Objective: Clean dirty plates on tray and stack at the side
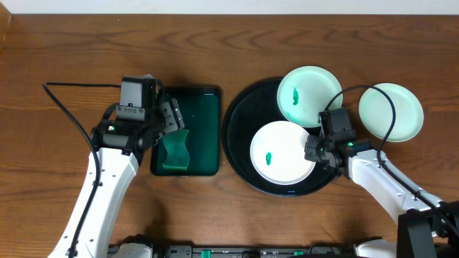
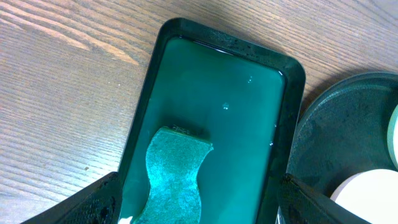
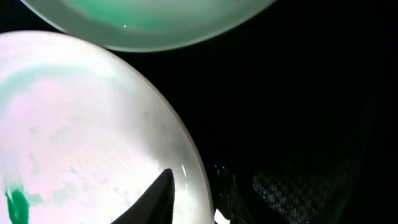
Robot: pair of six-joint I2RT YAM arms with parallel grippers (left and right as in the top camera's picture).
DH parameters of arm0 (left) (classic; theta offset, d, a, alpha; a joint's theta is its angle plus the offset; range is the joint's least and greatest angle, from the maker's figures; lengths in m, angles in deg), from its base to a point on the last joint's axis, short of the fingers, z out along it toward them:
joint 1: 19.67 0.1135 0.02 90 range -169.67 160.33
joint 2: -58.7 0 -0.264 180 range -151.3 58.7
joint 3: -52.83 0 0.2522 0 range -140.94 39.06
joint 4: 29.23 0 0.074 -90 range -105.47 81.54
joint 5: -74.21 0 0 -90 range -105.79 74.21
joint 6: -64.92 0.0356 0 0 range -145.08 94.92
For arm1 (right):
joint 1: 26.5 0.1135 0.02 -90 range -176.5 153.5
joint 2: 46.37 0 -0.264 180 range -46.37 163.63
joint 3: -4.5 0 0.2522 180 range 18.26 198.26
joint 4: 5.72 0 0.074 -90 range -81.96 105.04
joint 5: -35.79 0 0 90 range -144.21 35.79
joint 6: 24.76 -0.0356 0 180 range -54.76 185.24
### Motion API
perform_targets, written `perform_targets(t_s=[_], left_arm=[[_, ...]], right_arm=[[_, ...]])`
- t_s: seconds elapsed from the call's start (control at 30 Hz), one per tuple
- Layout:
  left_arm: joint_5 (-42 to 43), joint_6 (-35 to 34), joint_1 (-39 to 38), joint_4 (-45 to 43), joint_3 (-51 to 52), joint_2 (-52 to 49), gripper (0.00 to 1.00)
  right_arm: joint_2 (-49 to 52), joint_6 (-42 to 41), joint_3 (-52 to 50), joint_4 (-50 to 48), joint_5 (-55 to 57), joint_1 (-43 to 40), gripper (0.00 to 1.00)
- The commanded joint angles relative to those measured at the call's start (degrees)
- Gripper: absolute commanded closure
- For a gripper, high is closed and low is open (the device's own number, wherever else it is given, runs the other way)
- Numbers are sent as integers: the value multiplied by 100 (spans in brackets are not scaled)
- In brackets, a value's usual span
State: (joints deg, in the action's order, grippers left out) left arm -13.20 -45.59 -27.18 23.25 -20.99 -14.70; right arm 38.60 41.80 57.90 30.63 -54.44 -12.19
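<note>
Plates: three, pale mint white; two lie in the tray, one on the worktop just right of it.
Tray (image 1: 239, 118): black and round, right of centre, with its own floor bare on the left and right sides.
Green tray (image 1: 195, 107): just left of the black one, holding water, with open worktop to its left.
Near plate (image 1: 282, 152): front of the tray, one green smear, just beside the back plate (image 1: 308, 95), which is also smeared.
Side plate (image 1: 391, 112): no smear seen; I judge the stack goes here.
Sponge (image 2: 174, 180): in the green tray, long axis along the tray's length.
Left tool (image 1: 172, 118): wide, holding nothing, over the sponge; this arm is the nearer one.
Right tool (image 3: 194, 196): narrow, astride the near plate's right rim, and the plate lies to its left; I cannot tell if it grips.
</note>
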Motion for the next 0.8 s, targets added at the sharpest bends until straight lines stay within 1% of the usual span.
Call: perform_targets(t_s=[0.0, 0.13, 0.23, 0.3, 0.37, 0.47, 0.5, 0.6, 0.63, 0.67, 0.7, 0.77], left_arm=[[-72, 57, 22, 2, -125, 0, 20], [-72, 57, 22, 2, -125, 0, 20], [-72, 57, 22, 2, -125, 0, 20], [-72, 57, 22, 2, -125, 0, 20], [-72, 55, 22, 2, -125, 0, 20], [-72, 57, 22, 2, -125, 0, 20], [-72, 57, 22, 2, -125, 0, 20], [-72, 55, 22, 2, -125, 0, 20], [-72, 57, 22, 2, -125, 0, 20], [-72, 57, 22, 2, -125, 0, 20], [-72, 57, 22, 2, -125, 0, 20], [-72, 57, 22, 2, -125, 0, 20]], right_arm=[[57, 256, -33, -81, 17, -39, 70], [57, 682, -33, -142, 15, -7, 64], [57, 973, -33, -153, 13, 13, 64], [59, 1008, -35, -142, 17, 37, 65], [105, 1043, -35, -177, 15, 37, 69], [232, 1040, -35, -229, 17, 70, 85], [275, 1038, -35, -249, 17, 68, 88], [337, 1040, -35, -315, 15, 70, 88], [334, 1038, -35, -332, 15, 70, 90], [332, 1040, -33, -356, 15, 68, 96], [332, 1040, -31, -378, 15, 68, 99], [332, 1036, -31, -411, 11, 70, 99]])
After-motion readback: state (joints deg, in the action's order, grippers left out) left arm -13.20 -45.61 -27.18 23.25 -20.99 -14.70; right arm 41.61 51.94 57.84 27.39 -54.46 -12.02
